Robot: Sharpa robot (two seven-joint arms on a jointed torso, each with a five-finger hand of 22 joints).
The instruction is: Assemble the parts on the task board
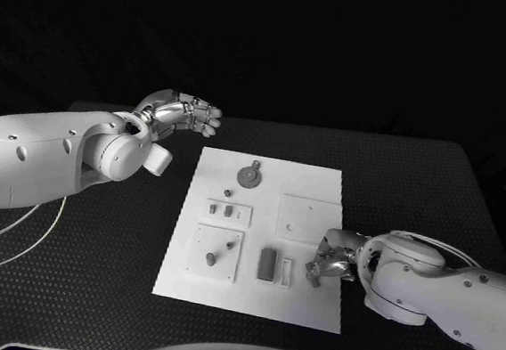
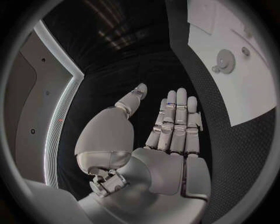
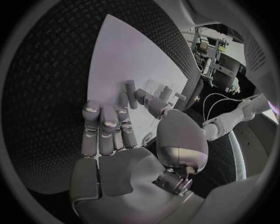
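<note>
The white task board (image 1: 247, 296) lies in the middle of the black table. On it are a round grey part (image 1: 250, 175), two small pieces (image 1: 221, 211), an oval piece (image 1: 212, 259) and two upright bars (image 1: 268, 264). My right hand (image 1: 330, 261) moves above the board's right edge, beside the bars. Its fingers (image 3: 105, 126) lie stretched over the board (image 3: 116, 56) with the thumb apart and a grey bar between them. The grey bar (image 3: 129, 87) is held between the thumb and fingertips. My left hand (image 1: 182, 114) hangs raised behind the board's far left corner, with straight fingers (image 2: 175, 121) holding nothing. The round part (image 2: 224, 60) lies off to its side.
The black table (image 1: 78, 292) stretches to both sides of the board. A thin white cable (image 1: 21, 246) hangs from my left arm over the table's left part. A square raised plate (image 1: 305, 217) sits on the board just ahead of my right hand.
</note>
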